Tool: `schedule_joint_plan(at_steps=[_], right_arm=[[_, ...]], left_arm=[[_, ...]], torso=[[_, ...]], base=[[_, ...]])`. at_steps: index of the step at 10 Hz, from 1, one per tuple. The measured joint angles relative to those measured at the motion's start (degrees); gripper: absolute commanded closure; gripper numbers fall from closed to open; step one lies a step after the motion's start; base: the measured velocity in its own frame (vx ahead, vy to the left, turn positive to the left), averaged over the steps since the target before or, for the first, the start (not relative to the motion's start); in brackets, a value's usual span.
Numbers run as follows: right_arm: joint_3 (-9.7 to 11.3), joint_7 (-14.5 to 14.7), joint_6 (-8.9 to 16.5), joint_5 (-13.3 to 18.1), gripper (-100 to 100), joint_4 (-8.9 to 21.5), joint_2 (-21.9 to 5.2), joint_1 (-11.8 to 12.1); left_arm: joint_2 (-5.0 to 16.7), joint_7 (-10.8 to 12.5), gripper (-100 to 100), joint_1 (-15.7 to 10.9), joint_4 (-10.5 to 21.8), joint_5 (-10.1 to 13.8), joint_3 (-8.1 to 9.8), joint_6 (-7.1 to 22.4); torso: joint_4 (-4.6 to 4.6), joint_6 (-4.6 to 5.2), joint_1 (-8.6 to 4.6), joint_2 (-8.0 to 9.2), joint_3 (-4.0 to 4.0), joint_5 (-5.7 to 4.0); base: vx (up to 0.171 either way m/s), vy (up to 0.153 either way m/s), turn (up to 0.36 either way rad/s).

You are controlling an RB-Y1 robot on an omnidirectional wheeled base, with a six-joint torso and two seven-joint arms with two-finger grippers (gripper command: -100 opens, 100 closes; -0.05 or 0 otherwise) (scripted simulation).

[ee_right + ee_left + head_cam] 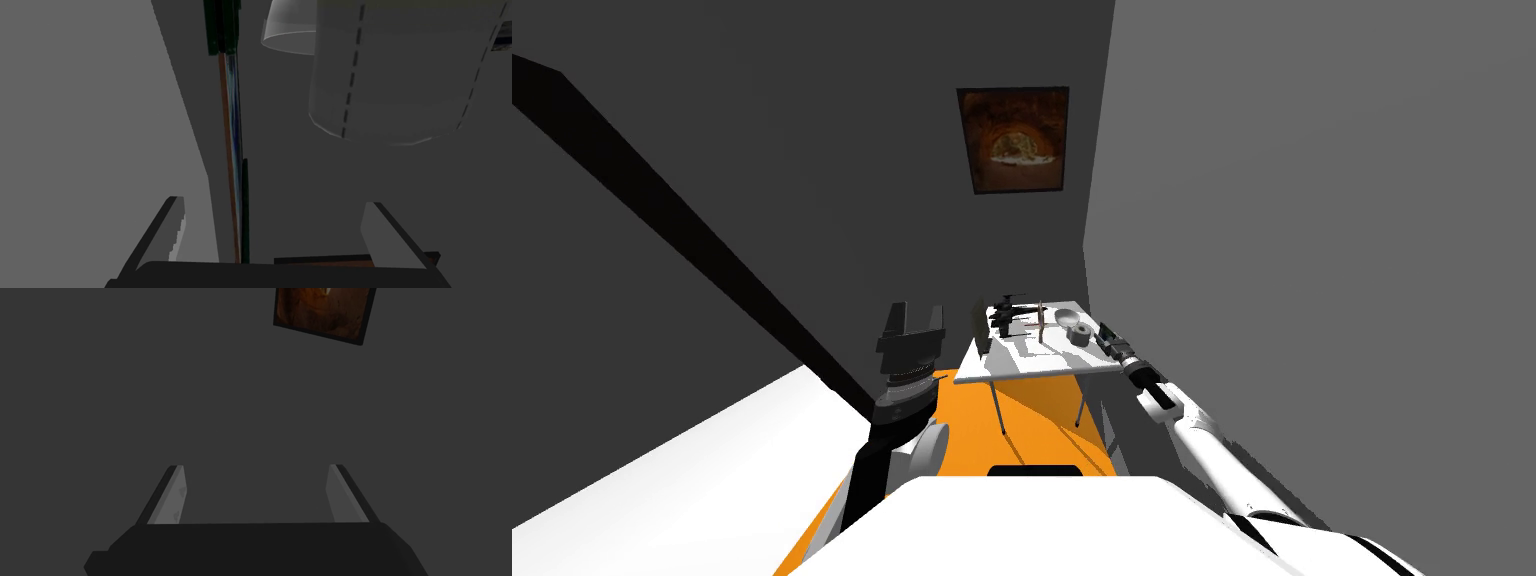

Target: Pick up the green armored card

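The green card [1109, 336] lies at the right edge of the white table [1012, 368], small and dark. In the right wrist view it is seen edge-on as a thin strip [234, 150] with dark green ends and a brown-blue edge. My right gripper [274, 202] is open around it; the strip runs between the fingers, close to one finger [176, 225], and neither finger presses it. In the head view my right gripper [1115, 345] reaches along the table's right edge. My left gripper [912, 320] is raised to the left of the table, open [256, 468] and empty.
A pale roll [400, 75] and a bowl [290, 30] stand just beyond the card, near my right gripper. Dark objects [1009, 315] sit at the table's back. Grey walls close in behind and to the right. An orange rug [962, 430] lies under the table.
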Motion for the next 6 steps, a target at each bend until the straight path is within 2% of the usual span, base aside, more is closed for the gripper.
schedule_joint_plan(at_steps=[1, 2, 4, 6], right_arm=[[0.14, 0.18, -0.18, -0.13, -100, 1.37, -0.02, -0.56], [0.85, 0.65, -1.53, -0.92, -100, 4.90, -0.95, -3.26], [2.32, 0.86, -2.37, -2.22, -100, 7.37, -2.34, -5.18], [3.68, 1.47, -4.33, -3.59, -100, 12.31, -3.79, -8.62]], left_arm=[[0.00, 0.00, 0, 0.00, 0.00, 0.00, 0.00, 0.00], [0.00, 0.00, 0, 0.00, 0.00, 0.00, 0.00, 0.00], [0.00, 0.00, 0, 0.00, 0.00, 0.00, 0.00, 0.00], [0.00, 0.00, 0, 0.00, 0.00, 0.00, 0.00, 0.00]], torso=[[-0.01, 0.01, -0.09, -0.01, -0.01, -0.02], [0.00, 0.02, -0.07, -0.02, -0.01, -0.01], [0.00, 0.03, 0.01, 0.01, 0.00, 0.00], [0.00, 0.02, 0.01, 0.01, 0.01, 0.00]], base=[[-0.004, 0.029, -0.103], [-0.005, 0.034, -0.089], [-0.007, 0.049, -0.112], [-0.010, 0.044, -0.091]])
